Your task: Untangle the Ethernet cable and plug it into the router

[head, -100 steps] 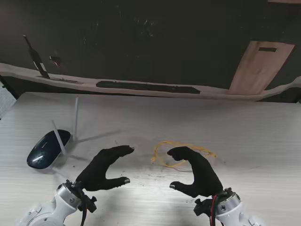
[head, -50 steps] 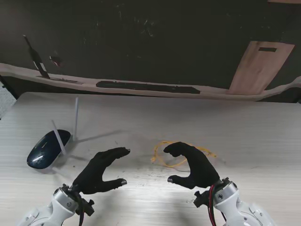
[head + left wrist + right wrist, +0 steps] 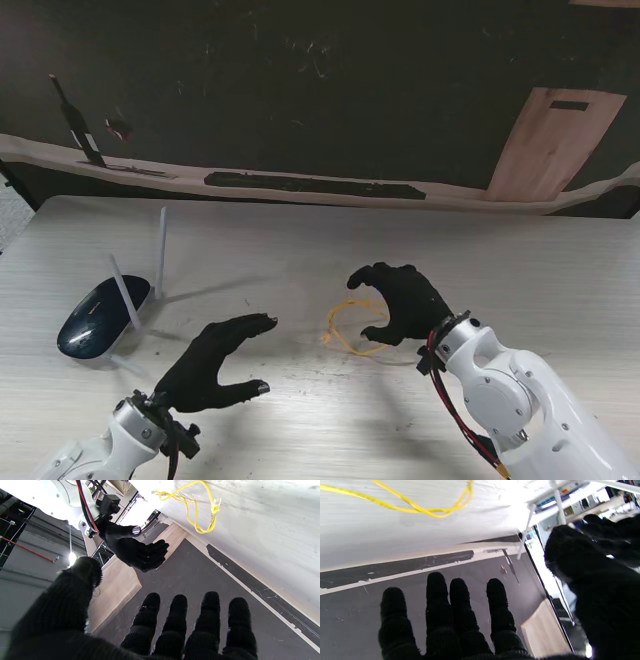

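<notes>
thin yellow looped cable (image 3: 352, 330), knit-gloved right hand (image 3: 400, 300)

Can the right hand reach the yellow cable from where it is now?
Probably yes: the right hand is open, hovering over the yellow cable, and nothing lies between them. The left hand is off to the side.

A lab test bench: bare white table (image 3: 560, 270), scuffed dark floor (image 3: 300, 90), scrap wooden board (image 3: 555, 140).

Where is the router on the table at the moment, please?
In the stand view, the router lies at the table's left side, farther from me and left of the left hand, well apart from the yellow Ethernet cable.
</notes>
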You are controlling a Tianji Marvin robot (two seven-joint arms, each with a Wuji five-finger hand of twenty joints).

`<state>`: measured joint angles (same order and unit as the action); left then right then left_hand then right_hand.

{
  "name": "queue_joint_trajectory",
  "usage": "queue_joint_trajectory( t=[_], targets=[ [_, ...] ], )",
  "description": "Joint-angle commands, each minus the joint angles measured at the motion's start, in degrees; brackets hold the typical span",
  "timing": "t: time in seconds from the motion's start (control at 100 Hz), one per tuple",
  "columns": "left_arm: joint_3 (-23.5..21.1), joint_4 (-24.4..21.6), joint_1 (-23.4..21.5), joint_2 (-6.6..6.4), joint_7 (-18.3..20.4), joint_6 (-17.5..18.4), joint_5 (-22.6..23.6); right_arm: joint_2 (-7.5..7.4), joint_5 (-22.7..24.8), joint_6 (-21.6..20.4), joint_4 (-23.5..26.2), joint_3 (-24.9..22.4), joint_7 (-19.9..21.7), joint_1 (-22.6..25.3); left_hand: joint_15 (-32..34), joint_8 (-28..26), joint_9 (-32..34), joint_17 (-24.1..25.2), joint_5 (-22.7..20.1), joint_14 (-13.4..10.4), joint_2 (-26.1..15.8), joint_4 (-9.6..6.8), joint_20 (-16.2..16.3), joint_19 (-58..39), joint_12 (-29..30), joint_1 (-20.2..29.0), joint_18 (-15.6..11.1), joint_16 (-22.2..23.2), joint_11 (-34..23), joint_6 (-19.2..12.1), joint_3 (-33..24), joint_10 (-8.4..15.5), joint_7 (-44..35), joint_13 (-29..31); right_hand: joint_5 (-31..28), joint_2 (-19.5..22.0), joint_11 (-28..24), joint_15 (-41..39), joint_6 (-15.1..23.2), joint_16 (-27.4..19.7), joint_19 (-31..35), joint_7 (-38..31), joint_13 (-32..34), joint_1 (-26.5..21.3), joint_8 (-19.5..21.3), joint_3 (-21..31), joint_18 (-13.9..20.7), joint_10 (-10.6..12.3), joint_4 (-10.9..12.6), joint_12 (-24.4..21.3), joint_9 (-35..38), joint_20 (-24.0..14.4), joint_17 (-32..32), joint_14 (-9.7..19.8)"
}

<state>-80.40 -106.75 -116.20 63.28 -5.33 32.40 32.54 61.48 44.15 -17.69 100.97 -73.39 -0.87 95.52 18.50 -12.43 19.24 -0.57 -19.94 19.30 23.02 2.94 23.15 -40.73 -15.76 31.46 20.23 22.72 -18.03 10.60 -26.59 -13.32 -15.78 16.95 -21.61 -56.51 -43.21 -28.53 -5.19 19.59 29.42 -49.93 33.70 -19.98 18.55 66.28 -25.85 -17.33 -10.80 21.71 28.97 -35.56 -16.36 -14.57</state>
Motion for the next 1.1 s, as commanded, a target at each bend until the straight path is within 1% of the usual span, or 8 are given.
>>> queue_joint_trajectory(
  t=[0.0,0.15,0.34,0.55,0.83,0.93,1.05,1.09],
  targets=[
    [-0.14,0.34,0.01,-0.01,1.06,-0.05,-0.52,-0.10,1.89,0.61,-1.70,1.45,1.67,-2.18,0.55,0.33,0.78,0.64,0.19,-0.03,-1.70,-1.10,0.60,-0.56,-0.59,0.16,-1.11,0.52,-0.28,0.16,1.39,-0.47,0.16,0.76,2.27,-2.46,-0.13,1.75,1.81,-1.31,-2.34,-1.22,-2.55,-0.52,0.56,1.72,3.49,3.02,-0.26,0.04,-2.56,0.88,1.93,2.59],
    [0.06,1.29,0.75,0.07,1.17,0.59,-1.92,-0.63,7.26,3.63,-5.71,6.19,1.80,-7.33,0.70,0.31,1.36,0.58,-0.28,0.32,-1.74,-1.16,0.61,-0.58,-0.62,0.34,-1.06,0.58,-0.37,0.16,1.48,-0.56,0.10,1.10,3.84,-2.91,-0.36,4.47,2.96,-2.71,-5.58,-2.03,-6.03,-1.17,0.78,2.48,6.51,3.65,-0.22,-0.01,-5.67,3.30,5.19,4.60],
    [0.44,2.33,2.02,0.04,1.76,0.94,-3.16,-1.13,14.19,6.29,-11.62,12.59,-1.06,-13.80,1.08,0.32,1.89,0.38,-0.38,0.41,-2.00,-1.23,0.68,-0.74,-0.68,0.44,-1.09,0.74,-0.48,0.12,1.75,-0.62,0.14,1.64,5.52,-3.22,-1.54,4.05,3.52,-2.47,-7.06,-3.10,-8.12,0.96,1.09,3.40,6.51,4.36,-0.43,0.26,-9.84,5.09,6.16,5.47],
    [0.64,3.56,2.61,0.20,1.59,1.42,-4.54,-0.91,13.71,10.38,-16.70,19.24,-1.29,-19.29,1.40,0.26,2.33,0.28,-0.71,0.70,-1.97,-1.29,0.72,-0.90,-0.74,0.64,-0.98,0.87,-0.62,0.22,1.88,-0.66,0.00,1.95,7.80,-3.59,-2.36,2.68,3.53,-1.91,-5.48,-3.85,-7.73,1.35,1.22,4.05,3.21,4.42,-0.47,0.20,-12.13,4.34,5.66,3.51],
    [0.43,3.92,2.43,0.32,1.21,1.88,-4.91,-0.44,11.84,15.77,-21.91,26.75,-0.19,-24.97,2.40,0.22,3.23,-0.05,-1.01,1.05,-2.15,-1.33,0.87,-1.44,-0.86,0.68,-0.80,1.34,-0.90,0.28,2.01,-0.80,-0.19,3.10,5.09,-3.17,-3.00,2.63,3.70,-1.84,-5.32,-4.85,-9.24,1.10,1.34,4.28,3.45,4.27,-0.30,0.20,-12.68,3.98,6.71,4.05],
    [0.56,4.02,2.47,0.33,1.28,1.93,-5.26,-0.15,10.71,17.69,-23.82,29.33,-0.04,-26.67,2.61,0.22,3.41,-0.05,-1.14,1.09,-2.06,-1.35,0.87,-1.56,-0.87,0.75,-0.80,1.43,-0.92,0.29,1.98,-0.83,-0.24,3.32,1.56,-0.26,-3.53,2.04,5.02,-1.58,-5.50,-4.93,-9.48,0.20,1.51,3.64,3.80,4.28,0.12,0.24,-12.73,4.05,6.82,4.36],
    [0.83,4.08,2.61,0.21,1.98,1.69,-5.94,0.41,8.73,19.97,-25.56,31.50,-0.51,-27.65,2.67,0.24,3.60,-0.04,-1.21,1.25,-2.25,-1.35,0.81,-1.62,-0.90,0.73,-0.82,1.48,-0.96,0.35,2.01,-0.85,-0.23,3.24,-11.24,11.26,-4.64,0.58,7.98,-0.89,-5.88,-8.00,-9.23,-3.24,3.52,2.94,4.40,4.44,2.16,0.48,-10.52,4.42,6.71,4.68],
    [0.89,4.10,2.67,0.16,2.22,1.64,-6.12,0.48,8.16,20.42,-25.66,31.70,-0.25,-27.65,2.80,0.24,3.69,-0.05,-1.25,1.08,-2.32,-1.35,0.81,-1.66,-0.92,0.67,-0.82,1.53,-1.00,0.17,2.08,-0.82,-0.25,3.46,-15.95,10.41,-4.42,0.07,9.64,-0.66,-6.00,-18.24,-8.29,-9.38,-6.78,1.51,4.60,4.08,-6.51,0.82,-6.35,5.16,6.33,4.50]
  ],
)
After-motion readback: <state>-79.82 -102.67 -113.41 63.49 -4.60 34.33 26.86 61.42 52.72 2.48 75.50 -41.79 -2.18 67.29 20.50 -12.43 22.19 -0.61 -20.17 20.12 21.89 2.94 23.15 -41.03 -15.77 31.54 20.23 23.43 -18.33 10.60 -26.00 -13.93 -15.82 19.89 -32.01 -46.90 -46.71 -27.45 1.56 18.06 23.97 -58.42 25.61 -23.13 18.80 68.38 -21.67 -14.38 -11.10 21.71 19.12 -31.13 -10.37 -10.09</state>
